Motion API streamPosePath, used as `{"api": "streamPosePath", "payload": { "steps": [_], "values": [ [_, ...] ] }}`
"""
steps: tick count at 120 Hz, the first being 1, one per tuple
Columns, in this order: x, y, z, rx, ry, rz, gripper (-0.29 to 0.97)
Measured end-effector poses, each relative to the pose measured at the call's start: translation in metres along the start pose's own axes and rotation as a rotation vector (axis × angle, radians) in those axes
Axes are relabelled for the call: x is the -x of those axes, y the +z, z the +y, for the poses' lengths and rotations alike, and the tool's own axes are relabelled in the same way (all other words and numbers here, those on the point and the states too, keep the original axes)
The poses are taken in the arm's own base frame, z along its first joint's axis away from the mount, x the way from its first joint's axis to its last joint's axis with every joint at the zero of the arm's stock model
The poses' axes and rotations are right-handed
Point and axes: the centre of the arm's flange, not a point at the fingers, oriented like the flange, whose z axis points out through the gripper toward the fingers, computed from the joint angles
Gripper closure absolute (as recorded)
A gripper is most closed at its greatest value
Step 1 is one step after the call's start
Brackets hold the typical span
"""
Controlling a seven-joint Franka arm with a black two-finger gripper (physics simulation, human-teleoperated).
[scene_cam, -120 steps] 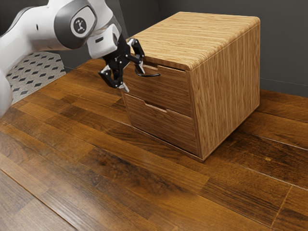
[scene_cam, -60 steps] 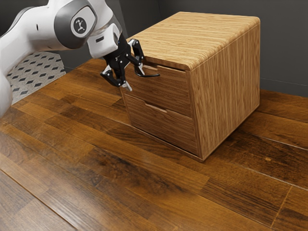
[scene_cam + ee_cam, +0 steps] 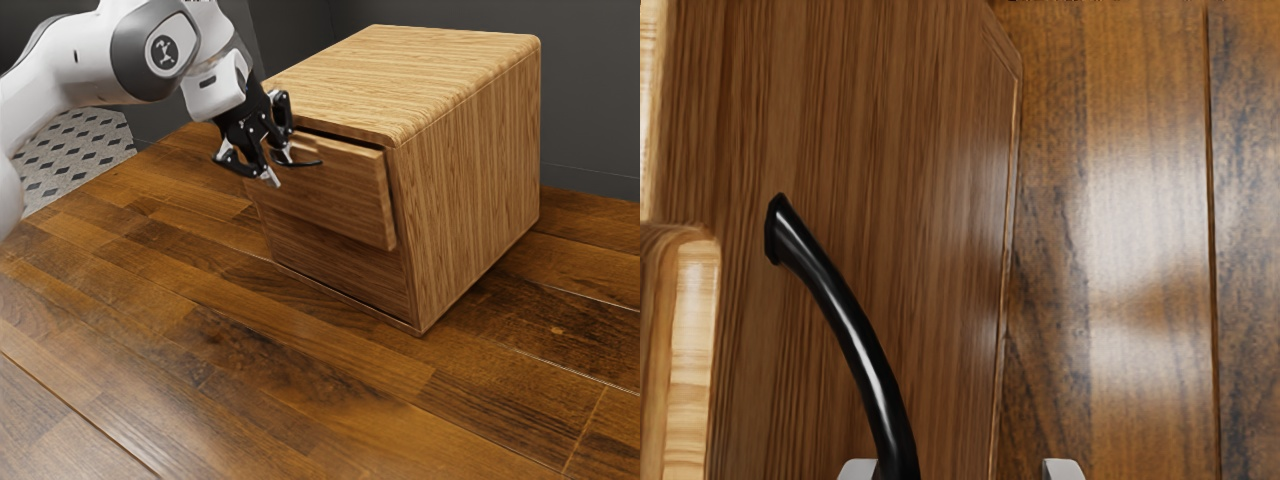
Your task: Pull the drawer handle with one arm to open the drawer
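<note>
The black two-finger pincer [image 3: 281, 166] is released, hooking the thin curved black handle [image 3: 848, 330] between its fingers. The upper wooden drawer [image 3: 335, 190] is partly out, with more pulling left.

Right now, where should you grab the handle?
Grab the handle at the middle of its bowed black bar, coming from in front of the drawer. The bar arches off the wood, so there's probably room to close around it.

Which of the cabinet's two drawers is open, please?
The upper drawer: its front stands out from the cabinet, with the black handle by the hand, while the lower drawer sits flush and shut.
</note>
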Motion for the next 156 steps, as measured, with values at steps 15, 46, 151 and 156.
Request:
{"api": "streamPosePath", "payload": {
  "steps": [15, 46, 151, 156],
  "values": [
    [0.000, 0.003, 0.004, 0.017, -0.012, 0.005, 0.58],
    [-0.003, -0.006, 0.013, 0.032, -0.028, 0.011, 0.61],
    [-0.004, -0.038, 0.077, 0.107, -0.054, 0.031, 0.58],
    [-0.004, -0.037, 0.080, 0.110, -0.056, 0.032, 0.58]
  ]
}}
